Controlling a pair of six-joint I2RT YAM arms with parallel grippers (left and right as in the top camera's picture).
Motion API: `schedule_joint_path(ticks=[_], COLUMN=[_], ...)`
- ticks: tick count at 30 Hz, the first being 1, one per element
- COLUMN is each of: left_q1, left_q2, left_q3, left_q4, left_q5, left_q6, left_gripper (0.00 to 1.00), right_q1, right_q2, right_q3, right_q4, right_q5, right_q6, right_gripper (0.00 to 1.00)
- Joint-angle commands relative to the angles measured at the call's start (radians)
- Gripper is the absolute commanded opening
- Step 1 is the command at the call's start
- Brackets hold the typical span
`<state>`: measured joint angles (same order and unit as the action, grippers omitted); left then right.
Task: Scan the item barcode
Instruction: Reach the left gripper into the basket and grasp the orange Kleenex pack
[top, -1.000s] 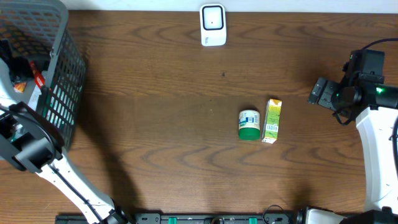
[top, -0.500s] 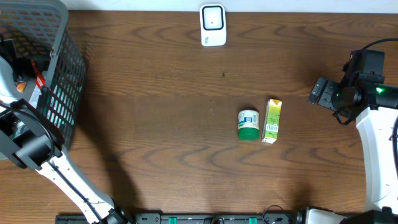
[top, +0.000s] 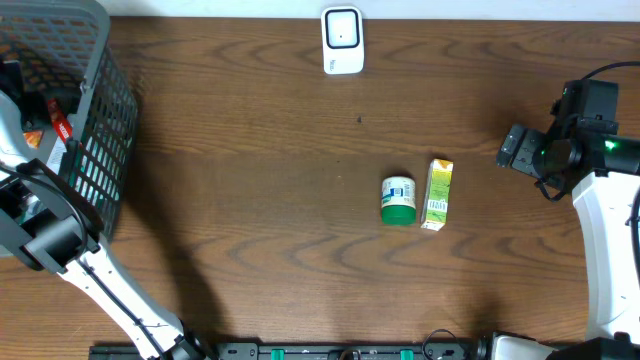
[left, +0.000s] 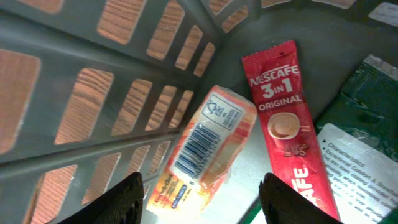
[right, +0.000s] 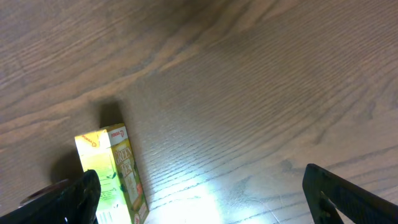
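Inside the grey basket an orange packet lies on its floor, its barcode facing up. My left gripper hovers over the packet's near end, open, with a finger on either side and no contact visible. A red Nescafe sachet lies just right of the packet. The white scanner stands at the table's far edge. At the table's right side my right gripper hangs open above bare wood, holding nothing.
A green tea carton and a green-lidded tub lie side by side right of centre; the carton shows by my right gripper's left finger. A green pack fills the basket's right. The basket occupies the far left corner.
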<state>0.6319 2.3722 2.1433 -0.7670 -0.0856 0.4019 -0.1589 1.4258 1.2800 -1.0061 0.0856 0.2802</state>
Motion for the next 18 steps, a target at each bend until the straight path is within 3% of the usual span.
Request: schedule_joint_path(ticks=[1,5,10,18], left_q1=[0.013,0.021,0.021,0.021], left_q2=[0.014,0.027,0.027,0.027], left_q3=[-0.001,-0.023,-0.03,-0.054], left_q4=[0.002,0.009,0.017,0.018], left_q5=[-0.023,-0.022,0.027,0.026], left_q6=[0.024,0.023,0.023,0.019], left_gripper=[0.61,0.59,0.41,0.38], right_q1=[-0.004,-0.004,-0.004,-0.004], right_q2=[-0.005,-0.005,-0.005,-0.005], right_q3=[0.002,0.002,0.002,0.002], right_q4=[-0.001,-0.001,-0.001,-0.001], right_q5=[0.011,0.011,0.011,0.011], right_q6=[-0.008,-0.008,-0.008,-0.008], right_gripper=[0.99,0.99,0.99,0.99])
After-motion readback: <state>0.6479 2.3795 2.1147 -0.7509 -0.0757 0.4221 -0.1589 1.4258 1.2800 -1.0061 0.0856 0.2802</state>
